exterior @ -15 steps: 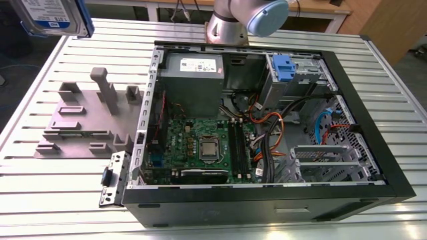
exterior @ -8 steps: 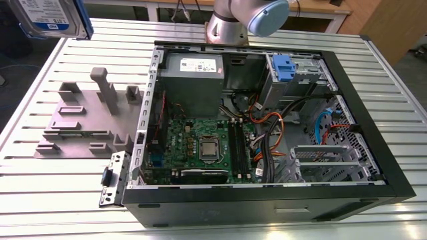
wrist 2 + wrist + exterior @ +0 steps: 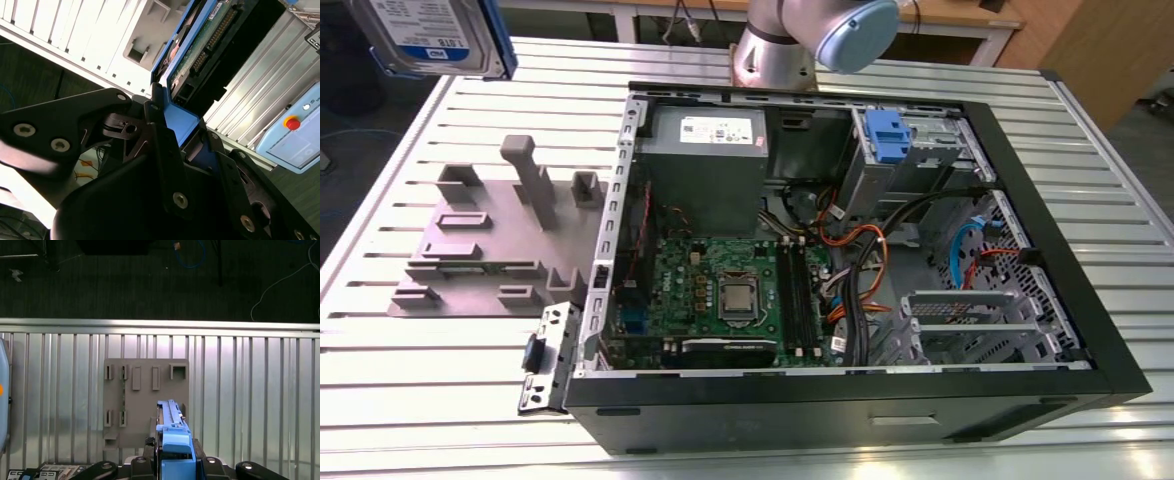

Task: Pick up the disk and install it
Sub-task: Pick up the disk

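Slatted metal table [image 3: 454, 400], grey slotted holder plate [image 3: 480, 245] lying on it, open black computer case [image 3: 761, 405] just beside

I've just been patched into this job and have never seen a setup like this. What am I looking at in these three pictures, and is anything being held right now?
The exterior view is taken from a camera off the arm and looks down on a slatted metal table. The grey and blue joint at the top is the robot arm. On the table sit an open computer case and, to the exterior view's left of it, a grey holder plate. The two wrist views come from cameras riding on the arm. In both, the black gripper is clamped on the disk by its blue carrier, holding it clear of the table.
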### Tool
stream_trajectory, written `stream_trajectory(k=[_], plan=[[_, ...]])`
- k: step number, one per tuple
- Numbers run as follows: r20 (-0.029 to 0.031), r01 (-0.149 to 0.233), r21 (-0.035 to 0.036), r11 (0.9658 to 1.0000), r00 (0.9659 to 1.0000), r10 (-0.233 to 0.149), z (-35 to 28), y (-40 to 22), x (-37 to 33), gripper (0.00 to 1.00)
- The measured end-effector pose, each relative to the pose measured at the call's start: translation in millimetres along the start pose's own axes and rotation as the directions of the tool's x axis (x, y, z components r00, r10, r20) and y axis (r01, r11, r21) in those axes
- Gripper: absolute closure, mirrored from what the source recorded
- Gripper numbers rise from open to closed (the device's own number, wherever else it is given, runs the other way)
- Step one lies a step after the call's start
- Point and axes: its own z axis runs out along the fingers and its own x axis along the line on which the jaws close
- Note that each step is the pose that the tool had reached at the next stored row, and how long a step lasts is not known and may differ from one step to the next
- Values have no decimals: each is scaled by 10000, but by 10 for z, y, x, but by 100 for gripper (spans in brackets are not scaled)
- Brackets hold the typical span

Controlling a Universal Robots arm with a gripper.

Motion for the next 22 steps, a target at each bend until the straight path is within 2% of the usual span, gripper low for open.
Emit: stream_trajectory(k=[22], plan=[[1, 1, 0, 10000, 10000, -1, 0, -34, 1, 64]])
